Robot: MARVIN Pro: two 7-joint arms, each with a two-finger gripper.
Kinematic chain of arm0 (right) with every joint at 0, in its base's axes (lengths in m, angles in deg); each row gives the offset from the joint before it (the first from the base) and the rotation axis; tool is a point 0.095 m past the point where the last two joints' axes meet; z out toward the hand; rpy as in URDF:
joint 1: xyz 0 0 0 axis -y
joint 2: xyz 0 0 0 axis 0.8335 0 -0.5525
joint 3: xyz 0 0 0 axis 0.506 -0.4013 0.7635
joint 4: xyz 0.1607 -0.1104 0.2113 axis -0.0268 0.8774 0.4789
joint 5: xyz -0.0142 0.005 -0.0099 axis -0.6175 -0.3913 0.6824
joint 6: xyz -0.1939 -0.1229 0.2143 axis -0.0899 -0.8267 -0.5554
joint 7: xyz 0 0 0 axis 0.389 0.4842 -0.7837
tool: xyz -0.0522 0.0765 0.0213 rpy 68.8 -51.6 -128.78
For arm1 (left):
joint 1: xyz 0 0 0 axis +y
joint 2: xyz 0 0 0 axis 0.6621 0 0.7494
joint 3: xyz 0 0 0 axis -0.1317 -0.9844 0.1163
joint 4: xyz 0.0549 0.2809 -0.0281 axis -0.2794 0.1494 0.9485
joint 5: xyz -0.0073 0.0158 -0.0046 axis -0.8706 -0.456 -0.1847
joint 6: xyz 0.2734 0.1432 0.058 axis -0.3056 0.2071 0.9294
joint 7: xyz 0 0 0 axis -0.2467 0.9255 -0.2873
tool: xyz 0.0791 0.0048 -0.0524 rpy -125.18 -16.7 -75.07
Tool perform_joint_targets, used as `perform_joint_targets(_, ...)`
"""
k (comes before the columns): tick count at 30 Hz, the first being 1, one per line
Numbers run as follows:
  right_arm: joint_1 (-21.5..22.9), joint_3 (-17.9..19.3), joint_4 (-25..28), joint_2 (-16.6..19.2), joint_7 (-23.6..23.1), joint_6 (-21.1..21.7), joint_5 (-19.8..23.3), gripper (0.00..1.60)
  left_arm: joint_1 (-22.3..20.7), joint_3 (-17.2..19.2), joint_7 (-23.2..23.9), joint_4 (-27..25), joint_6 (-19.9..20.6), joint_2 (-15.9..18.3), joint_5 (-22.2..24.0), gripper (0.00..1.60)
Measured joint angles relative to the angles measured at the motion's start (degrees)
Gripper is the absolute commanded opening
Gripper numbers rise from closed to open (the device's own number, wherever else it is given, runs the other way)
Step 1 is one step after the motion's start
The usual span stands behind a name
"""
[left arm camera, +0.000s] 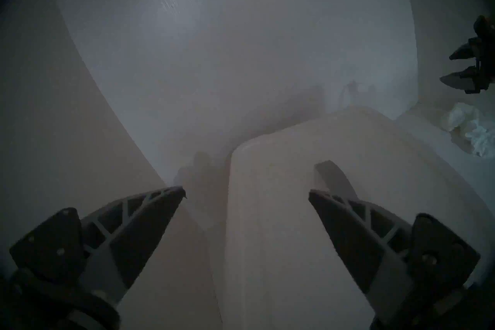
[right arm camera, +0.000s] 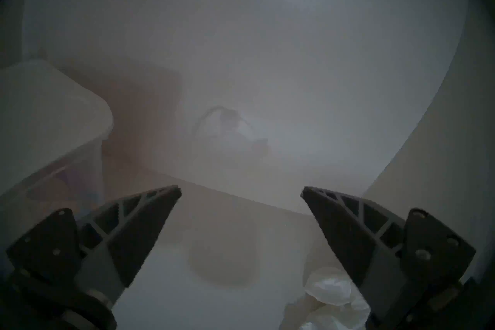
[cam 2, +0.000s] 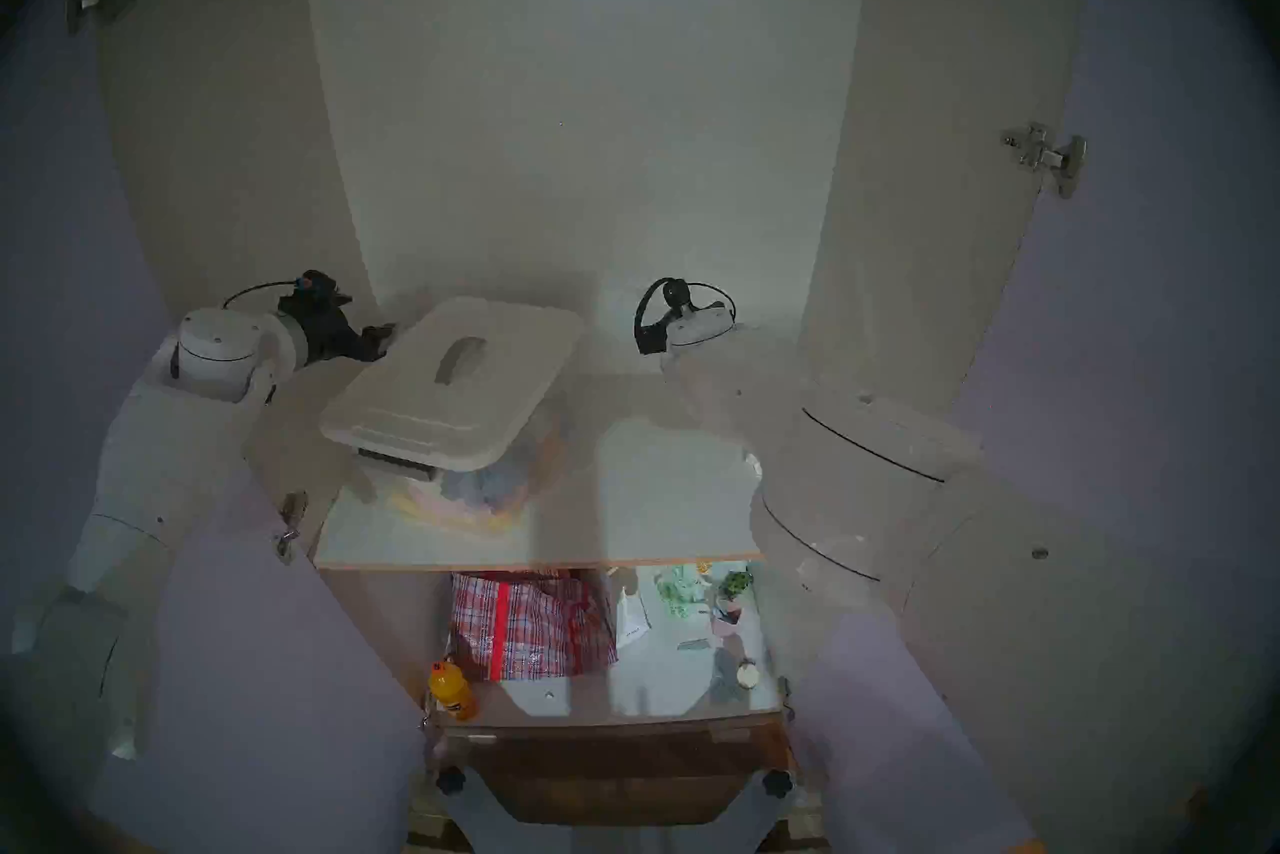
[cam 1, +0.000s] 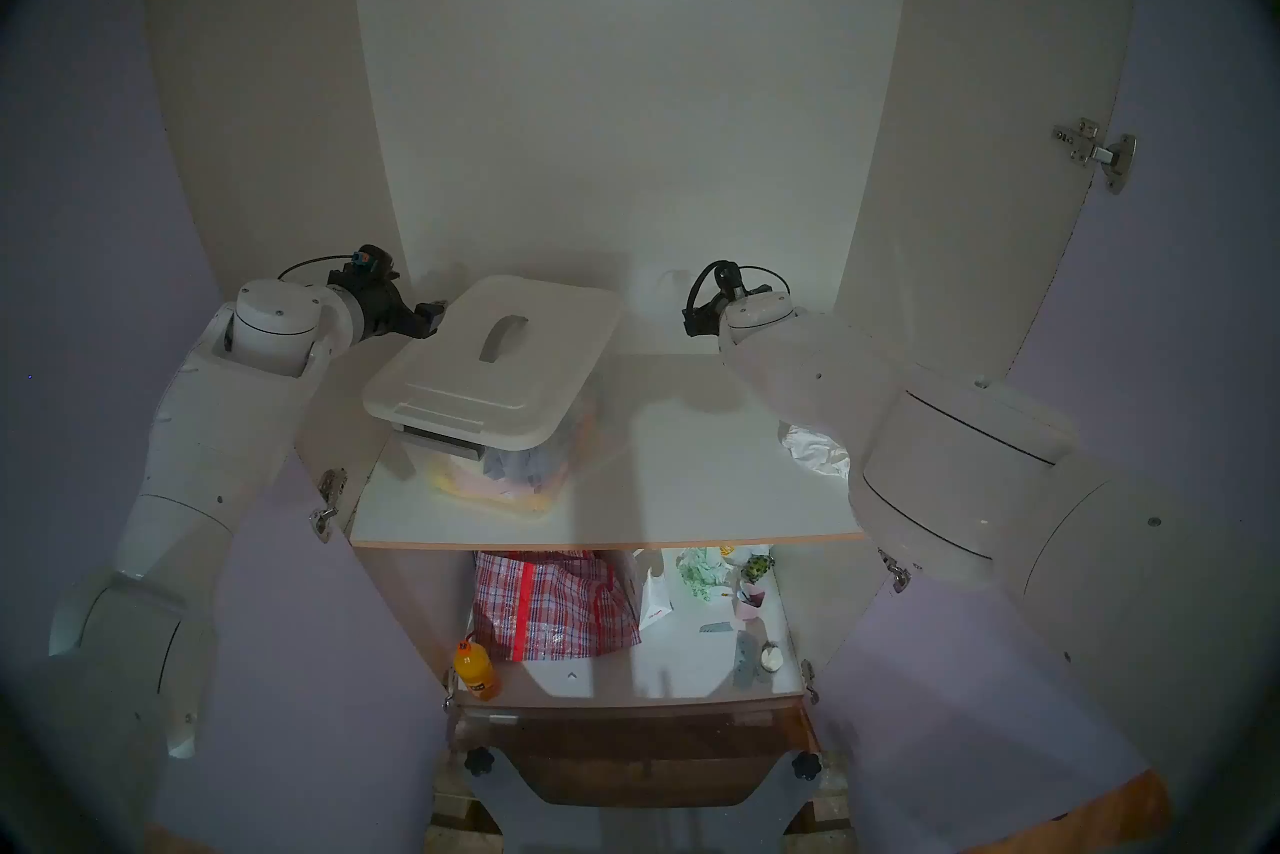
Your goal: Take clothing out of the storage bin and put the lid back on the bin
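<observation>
The see-through storage bin stands on the left half of the upper shelf, with coloured cloth showing through its wall. The white lid with its grey arched handle lies on top of it. My left gripper is open and empty at the lid's far left corner, one finger over the lid. My right gripper is open and empty, hovering right of the bin near the back wall. The crumpled white clothing lies on the shelf's right side, partly behind my right arm, and below my right fingers.
The cabinet's back wall is close behind both grippers, and its doors stand open at either side. On the lower shelf are a red-and-blue checked bag, an orange bottle and several small items.
</observation>
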State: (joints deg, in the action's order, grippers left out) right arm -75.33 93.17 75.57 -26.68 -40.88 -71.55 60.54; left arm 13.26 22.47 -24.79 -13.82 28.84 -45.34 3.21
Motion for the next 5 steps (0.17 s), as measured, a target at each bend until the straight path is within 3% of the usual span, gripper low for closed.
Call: perform_joint_targets(5, 0.0, 0.0, 0.0, 0.0, 0.0, 0.0, 0.0, 1.60, -0.2, 0.1, -0.2, 0.0, 0.0, 0.0, 0.1, 1.60)
